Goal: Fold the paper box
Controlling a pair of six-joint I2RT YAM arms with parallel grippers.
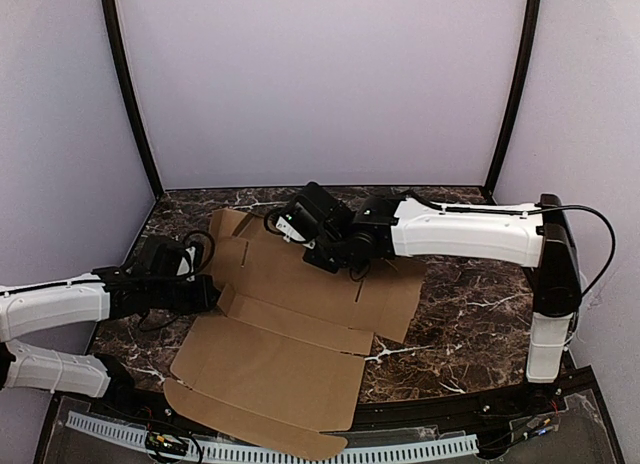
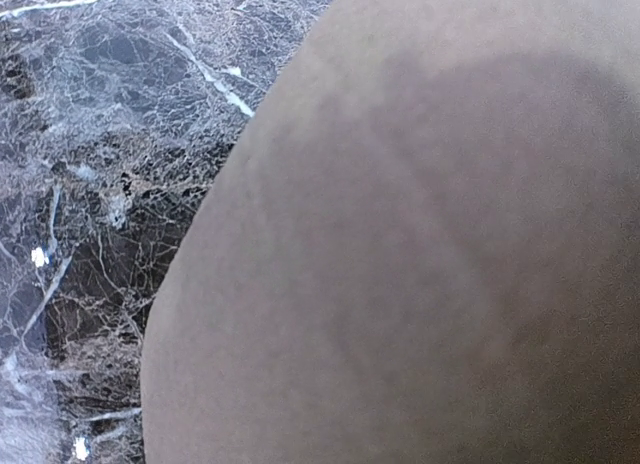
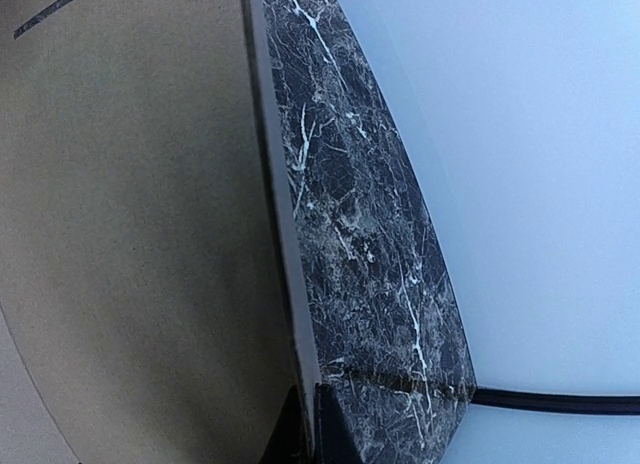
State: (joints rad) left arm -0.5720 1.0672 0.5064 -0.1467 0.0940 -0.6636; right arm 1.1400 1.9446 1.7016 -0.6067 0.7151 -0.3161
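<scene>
The paper box (image 1: 290,324) is a large flat brown die-cut sheet with flaps and slots, lying on the marble table (image 1: 480,304). My right gripper (image 1: 283,227) is at the sheet's far edge. In the right wrist view its two black fingertips (image 3: 318,424) sit on either side of the thin cardboard edge (image 3: 130,234), pinching it. My left gripper (image 1: 205,289) is at the sheet's left side flap. In the left wrist view blurred cardboard (image 2: 420,244) fills most of the frame and hides the fingers.
Dark marble table shows left of the cardboard (image 2: 90,184) and beyond its edge (image 3: 370,234). Pale walls with black corner posts (image 1: 130,94) enclose the table. The sheet's near flap overhangs the table's front edge (image 1: 250,429).
</scene>
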